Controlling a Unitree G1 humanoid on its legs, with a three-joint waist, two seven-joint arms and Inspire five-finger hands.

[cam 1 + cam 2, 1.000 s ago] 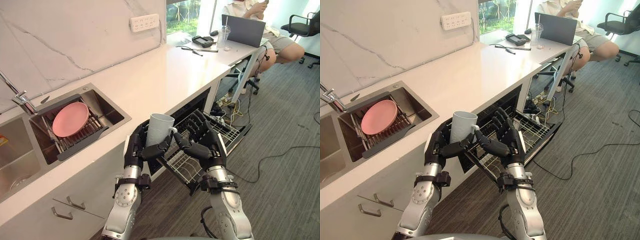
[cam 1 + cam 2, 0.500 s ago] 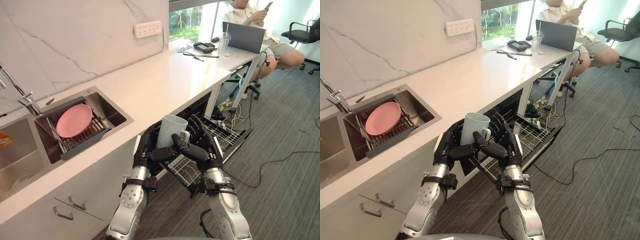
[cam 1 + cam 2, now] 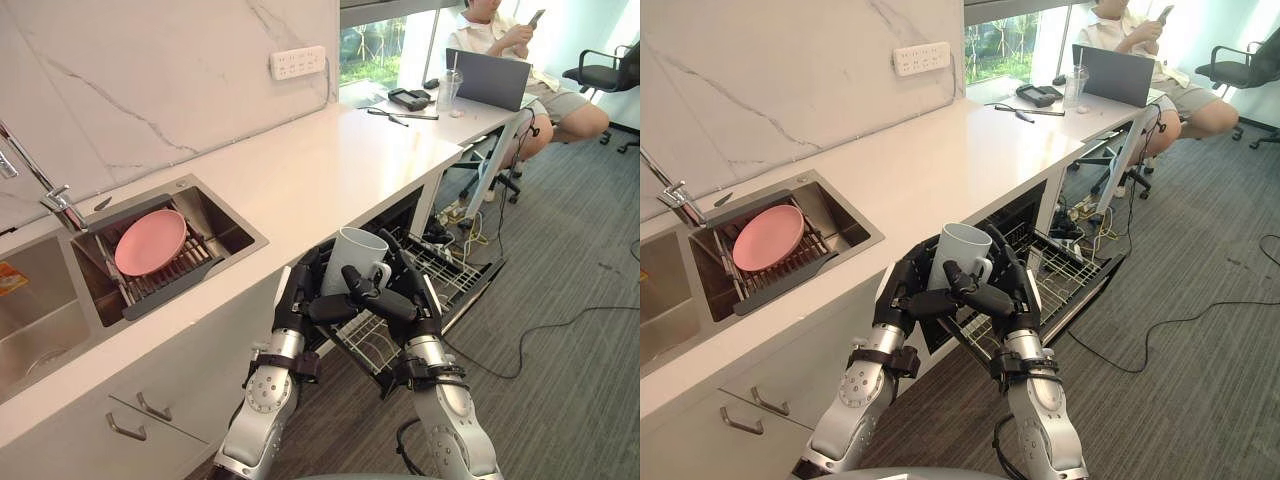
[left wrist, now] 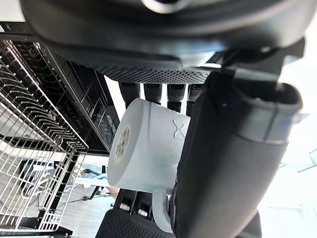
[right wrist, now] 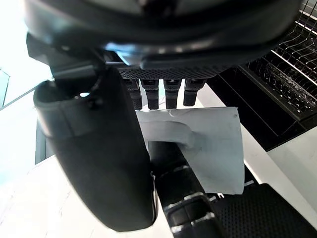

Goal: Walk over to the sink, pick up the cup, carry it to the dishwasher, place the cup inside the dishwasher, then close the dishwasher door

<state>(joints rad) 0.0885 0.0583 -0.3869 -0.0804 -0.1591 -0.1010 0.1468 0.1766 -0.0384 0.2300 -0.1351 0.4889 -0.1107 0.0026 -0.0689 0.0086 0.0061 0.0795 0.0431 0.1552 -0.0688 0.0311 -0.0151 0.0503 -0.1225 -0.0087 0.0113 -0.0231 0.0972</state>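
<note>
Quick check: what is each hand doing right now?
Left hand: closed around the cup.
Right hand: still open at the same cup, on its other side.

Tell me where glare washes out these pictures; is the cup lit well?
Left eye view: the window glares at the far end, the cup is evenly lit. Left wrist view: white washout past the left hand. Right wrist view: washout beside the right hand.
</note>
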